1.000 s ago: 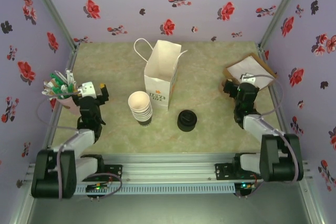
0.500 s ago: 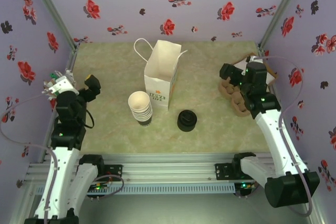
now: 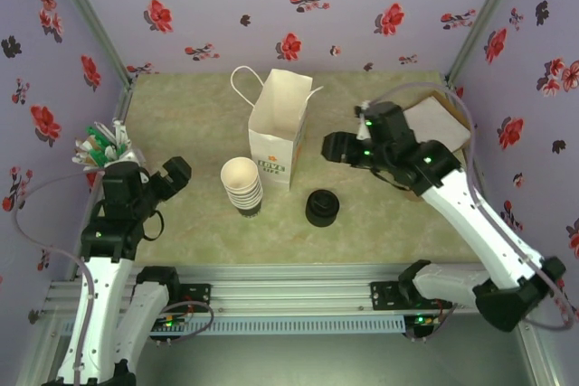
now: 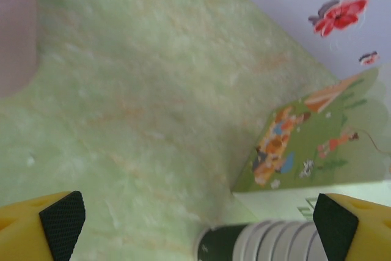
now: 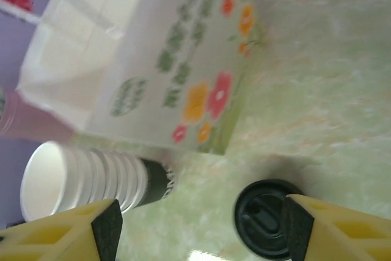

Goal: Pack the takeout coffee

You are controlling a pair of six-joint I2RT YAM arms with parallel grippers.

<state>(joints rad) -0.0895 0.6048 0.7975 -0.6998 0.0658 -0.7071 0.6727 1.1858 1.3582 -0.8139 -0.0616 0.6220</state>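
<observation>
No takeout coffee is in view. A stack of lidless cream cups (image 3: 241, 184) stands left of the white paper bag (image 3: 279, 128), and a stack of black lids (image 3: 322, 208) sits in front of the bag to the right. My left gripper (image 3: 174, 174) hovers open left of the cup stack (image 4: 269, 244), with nothing between its fingers. My right gripper (image 3: 336, 146) hangs open just right of the bag, above the table. From the right wrist I see the bag (image 5: 159, 59), the cup stack (image 5: 91, 178) and the black lids (image 5: 264, 218) below the open right gripper (image 5: 203, 230).
A pink cup of stirrers and straws (image 3: 104, 146) stands at the left wall. White paper on a brown cardboard piece (image 3: 439, 119) lies at the back right. The flowered walls close in three sides; the arm bases and rail run along the near edge.
My right arm has swung left from the back-right corner to beside the bag. My left gripper has moved up and slightly right toward the cup stack.
</observation>
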